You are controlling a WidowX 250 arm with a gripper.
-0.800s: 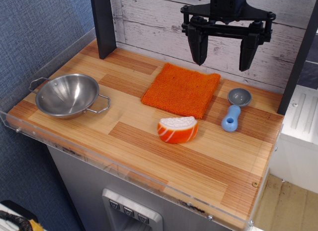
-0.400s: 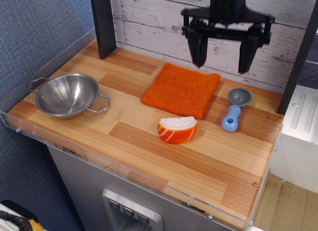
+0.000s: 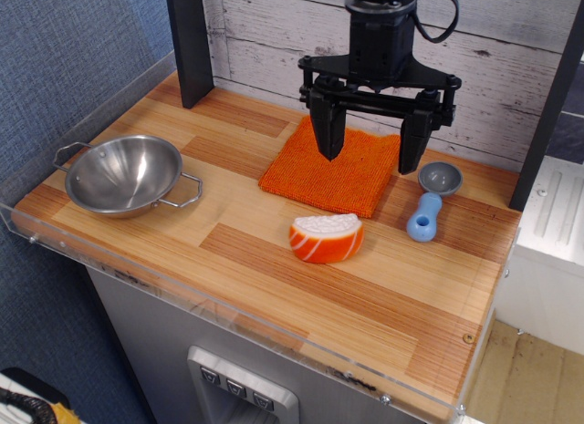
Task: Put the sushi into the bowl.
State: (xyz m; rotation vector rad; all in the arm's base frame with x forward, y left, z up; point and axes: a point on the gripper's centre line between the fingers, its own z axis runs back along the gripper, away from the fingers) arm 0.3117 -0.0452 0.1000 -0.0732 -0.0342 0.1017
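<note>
The sushi [image 3: 327, 238], glossy orange with white stripes and a white rice face, lies on the wooden tabletop near the middle front. The stainless-steel bowl [image 3: 125, 175] with two wire loop handles stands empty at the left. My gripper [image 3: 368, 156] is open and empty, its two black fingers spread wide and pointing down above the orange cloth. It hangs behind and above the sushi, apart from it.
A flat orange cloth [image 3: 334, 165] lies behind the sushi. A small grey scoop with a blue handle [image 3: 429, 201] lies to the right. A dark post [image 3: 192, 43] stands at the back left. A clear plastic rim [image 3: 228, 316] lines the table's front edge.
My gripper has come down and moved left and forward, from high at the back wall to a hand's width above the cloth. It stays open. The sushi and bowl have not moved.
</note>
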